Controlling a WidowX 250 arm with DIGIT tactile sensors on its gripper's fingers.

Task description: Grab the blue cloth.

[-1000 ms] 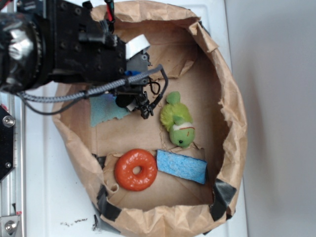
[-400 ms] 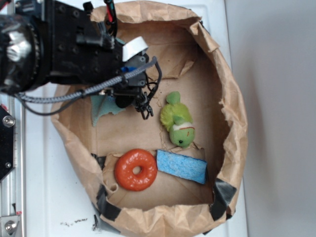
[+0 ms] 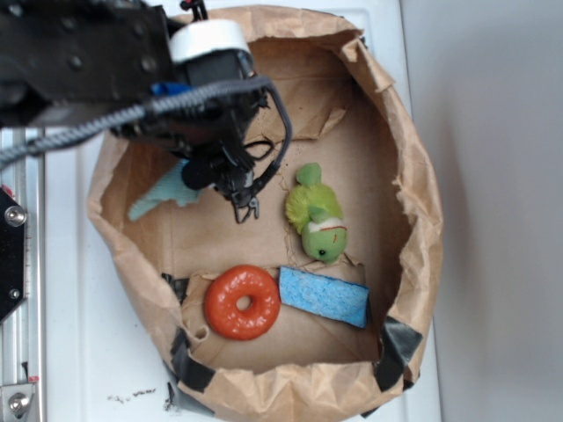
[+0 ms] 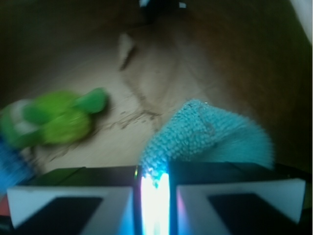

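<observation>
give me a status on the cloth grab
Gripper shut on cloth, pinched at one end. Cloth bunched, hanging from gripper inside the paper bag. Green toy off to the side, nothing in the way.

Readable text: none you can make out, on bag, toys or arm.
Labels, brands, numbers: none legible.
</observation>
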